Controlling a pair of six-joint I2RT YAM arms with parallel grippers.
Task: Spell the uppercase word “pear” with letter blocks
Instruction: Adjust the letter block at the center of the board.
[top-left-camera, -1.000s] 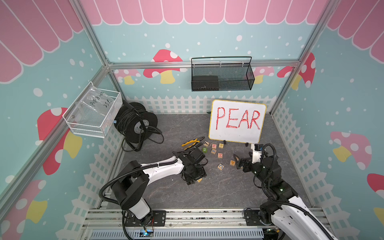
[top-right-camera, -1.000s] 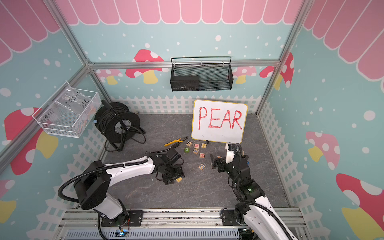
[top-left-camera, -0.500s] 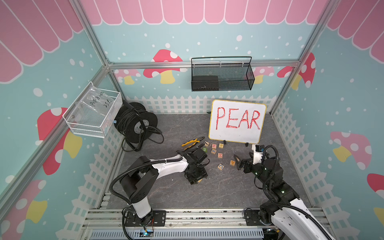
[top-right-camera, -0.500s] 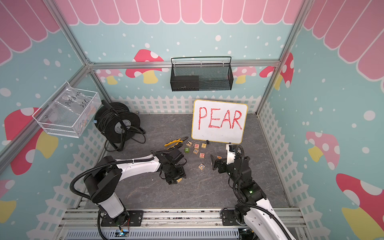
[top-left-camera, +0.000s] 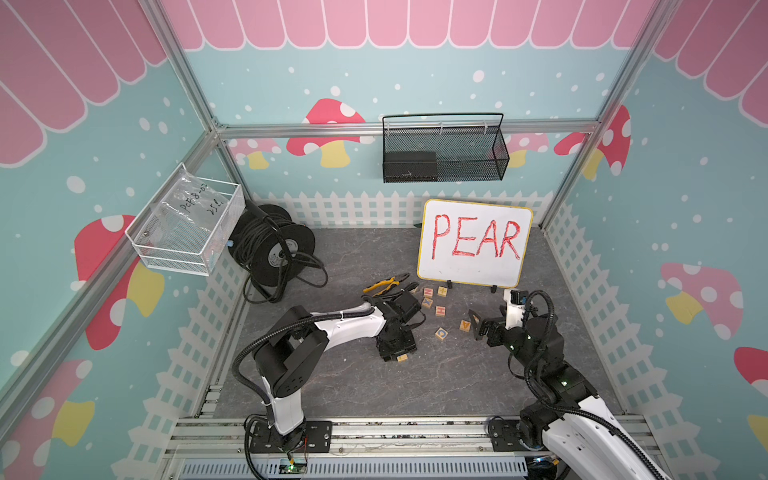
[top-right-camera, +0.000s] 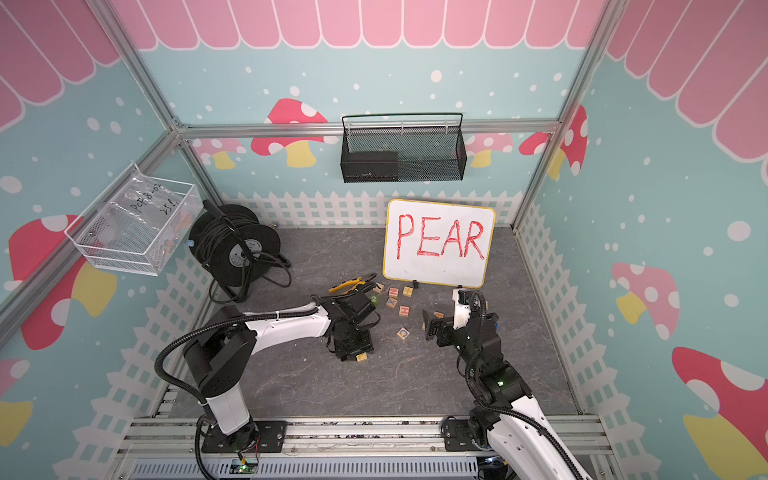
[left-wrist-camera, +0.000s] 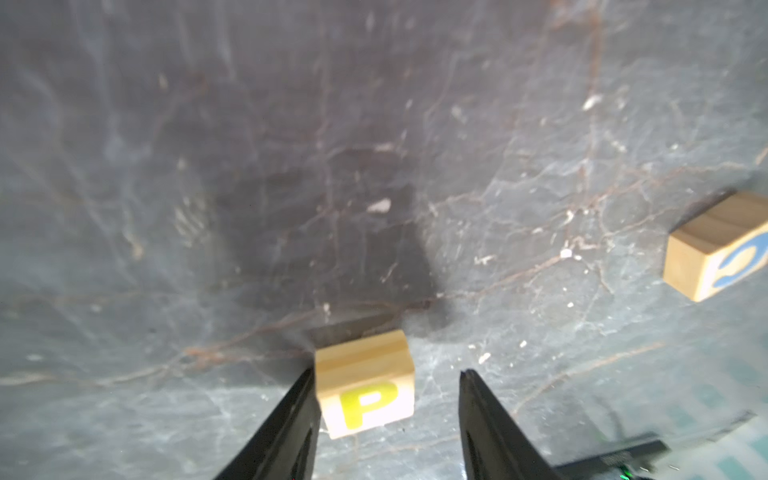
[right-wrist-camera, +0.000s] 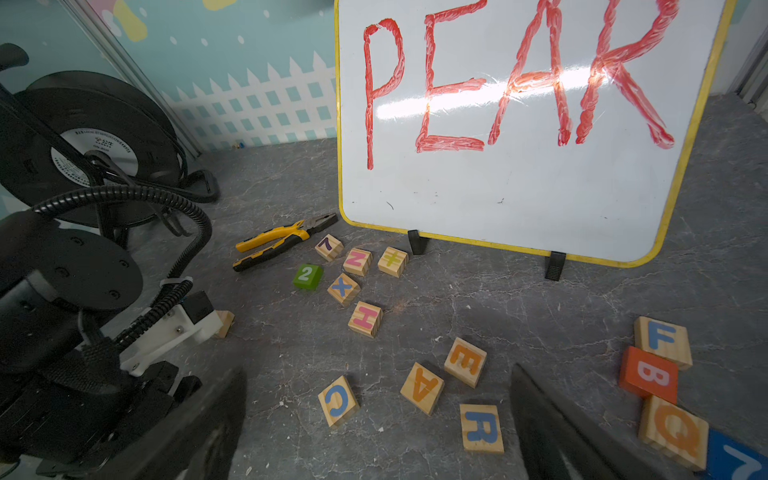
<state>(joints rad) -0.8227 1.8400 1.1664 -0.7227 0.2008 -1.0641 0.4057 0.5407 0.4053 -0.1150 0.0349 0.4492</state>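
Natural-wood cube, yellow P (left-wrist-camera: 365, 384): between left gripper (left-wrist-camera: 388, 372) jaws, part-spread (one finger touching). Three wood cubes, orange E (right-wrist-camera: 465, 361), orange A (right-wrist-camera: 422, 388), blue R (right-wrist-camera: 481, 428): one each, ahead of wide-spread right gripper (right-wrist-camera: 376, 372).

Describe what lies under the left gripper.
A wooden block with a yellow P sits on the grey floor, between the fingers of the left gripper. In both top views the gripper covers most of the block.
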